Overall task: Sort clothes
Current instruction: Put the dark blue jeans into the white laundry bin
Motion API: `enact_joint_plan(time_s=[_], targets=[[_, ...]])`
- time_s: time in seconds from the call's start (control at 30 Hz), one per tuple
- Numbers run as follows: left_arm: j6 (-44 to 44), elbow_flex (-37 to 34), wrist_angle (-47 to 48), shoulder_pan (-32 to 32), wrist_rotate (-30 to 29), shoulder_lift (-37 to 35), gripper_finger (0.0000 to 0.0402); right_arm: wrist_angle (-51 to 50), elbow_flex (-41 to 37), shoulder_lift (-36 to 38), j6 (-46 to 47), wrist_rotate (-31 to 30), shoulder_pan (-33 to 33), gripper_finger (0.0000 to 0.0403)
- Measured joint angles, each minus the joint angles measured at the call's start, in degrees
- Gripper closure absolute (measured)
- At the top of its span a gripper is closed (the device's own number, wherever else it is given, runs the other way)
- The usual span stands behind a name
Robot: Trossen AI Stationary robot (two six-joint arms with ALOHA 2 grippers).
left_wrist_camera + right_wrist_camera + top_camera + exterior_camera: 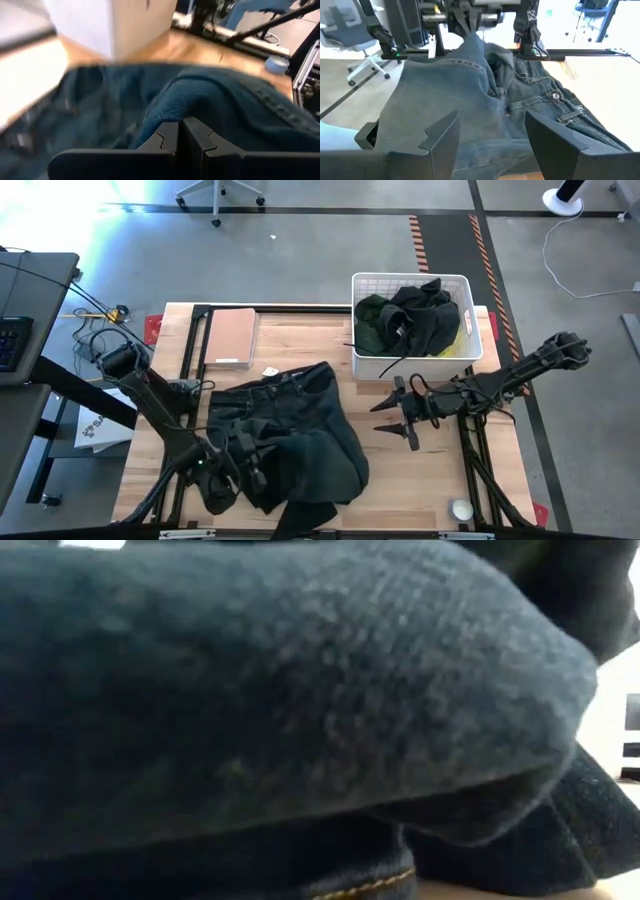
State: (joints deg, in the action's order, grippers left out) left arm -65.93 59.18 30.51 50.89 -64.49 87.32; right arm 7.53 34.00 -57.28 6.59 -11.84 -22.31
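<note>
A pair of dark blue jeans (300, 430) lies spread on the middle of the table; its waist with the button (555, 95) lies flat on the wood. My left gripper (252, 465) is at the jeans' near left part, shut on the cloth. My right gripper (385, 417) hovers open just right of the jeans, pointing toward them, with nothing between its fingers (445, 140). More dark clothes (410, 320) and a bit of yellow cloth (455, 345) lie in the white basket. In the low view, dark denim (300, 690) fills the picture. My left gripper pinches a raised fold of the jeans (170, 107) between its two fingers (200, 145). It comes in slanting down from the table's near left side. The cloth rises to a peak at the gripper (465, 22); the remainder of the jeans lies on the table.
The white lattice basket (410, 277) stands at the far right of the table. A flat tan board (232, 335) lies at the far left. A small white round thing (461, 508) sits near the front right corner. Bare wood shows under my right gripper.
</note>
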Motion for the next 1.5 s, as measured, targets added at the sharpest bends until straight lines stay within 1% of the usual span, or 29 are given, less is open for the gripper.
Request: enact_joint_plan(time_s=[0.07,0.13,0.2,0.27,0.37,0.47,0.53,0.57,0.63,0.7,0.73,0.77,0.87,0.97,1.03,1.13,1.2,1.23,1.33,1.43,1.5], targets=[[-6.6,-1.5,2.7,1.5,2.2,0.0,0.04,0.1,0.0,0.0,0.0,0.0,0.0,0.0183],[-11.7,-3.3,3.2,2.5,4.9,0.0,0.04,-0.1,0.0,-0.1,0.0,0.0,0.0,0.0183],[-21.0,-5.1,5.5,3.1,8.8,0.0,0.0395,0.0,0.0,-0.4,-0.1,-0.1,-0.6,0.0183],[-31.0,-6.5,8.8,3.2,16.1,0.0,0.0381,0.0,0.0,-0.9,-0.6,-0.1,-1.6,0.0183],[-38.4,-7.5,12.6,3.1,31.2,0.0,0.0353,0.0,0.0,-2.0,-1.7,-0.1,-3.1,0.0183],[-41.7,-7.5,17.0,3.1,45.4,-0.1,0.0331,0.0,0.0,-3.4,-2.5,-1.1,-4.2,0.0183],[-42.3,-7.5,19.2,3.1,53.0,-0.1,0.0325,0.0,0.0,-4.3,-2.6,-1.8,-4.5,0.0183],[-43.0,-7.5,20.2,3.1,55.9,-0.1,0.0324,0.1,0.0,-4.9,-2.6,-1.9,-4.5,0.0183],[-44.5,-7.4,22.5,3.1,59.6,-0.2,0.0325,0.1,0.0,-6.0,-2.7,-2.1,-4.5,0.0183],[-45.2,-6.9,25.4,3.1,60.5,-0.2,0.033,0.1,0.0,-7.3,-2.8,-2.1,-4.5,0.0183],[-45.5,-6.4,26.7,3.2,59.8,-0.2,0.0333,0.4,0.0,-8.0,-3.0,-2.1,-4.5,0.0183],[-45.9,-6.0,27.5,3.2,57.8,-0.2,0.0336,0.6,0.0,-8.6,-3.1,-2.1,-4.5,0.0183],[-46.6,-5.8,27.0,2.6,47.1,-0.2,0.0345,1.0,0.0,-10.6,-2.8,-2.2,-4.5,0.0183],[-44.9,-6.0,24.1,1.2,36.7,-0.1,0.0352,1.0,0.0,-13.0,-2.2,-4.3,-4.3,0.0183],[-41.6,-6.0,21.3,-0.2,31.8,-0.1,0.0356,1.0,0.0,-14.9,-3.6,-4.5,-4.3,0.0183],[-33.2,-6.0,14.4,-2.5,27.7,-0.1,0.0361,0.8,0.1,-17.6,-5.4,-2.6,-4.3,0.0183],[-26.0,-6.0,8.7,-4.0,27.4,-0.1,0.0365,0.3,1.2,-19.6,-5.3,-1.2,-4.4,0.0183],[-22.4,-5.8,6.3,-4.8,28.2,-0.1,0.0367,-0.4,2.0,-20.6,-5.2,-1.2,-4.4,0.0183],[-14.3,-3.1,3.0,-6.7,34.0,-0.1,0.0375,-2.4,5.3,-23.9,-4.0,-2.3,-4.2,0.0183],[-10.7,2.2,6.3,-8.0,38.4,-0.1,0.0385,-5.2,9.2,-27.2,0.3,-5.1,-2.3,0.0183],[-9.4,6.8,11.6,-8.4,39.7,-0.1,0.0393,-8.2,12.0,-29.2,6.8,-5.8,0.1,0.0183]])
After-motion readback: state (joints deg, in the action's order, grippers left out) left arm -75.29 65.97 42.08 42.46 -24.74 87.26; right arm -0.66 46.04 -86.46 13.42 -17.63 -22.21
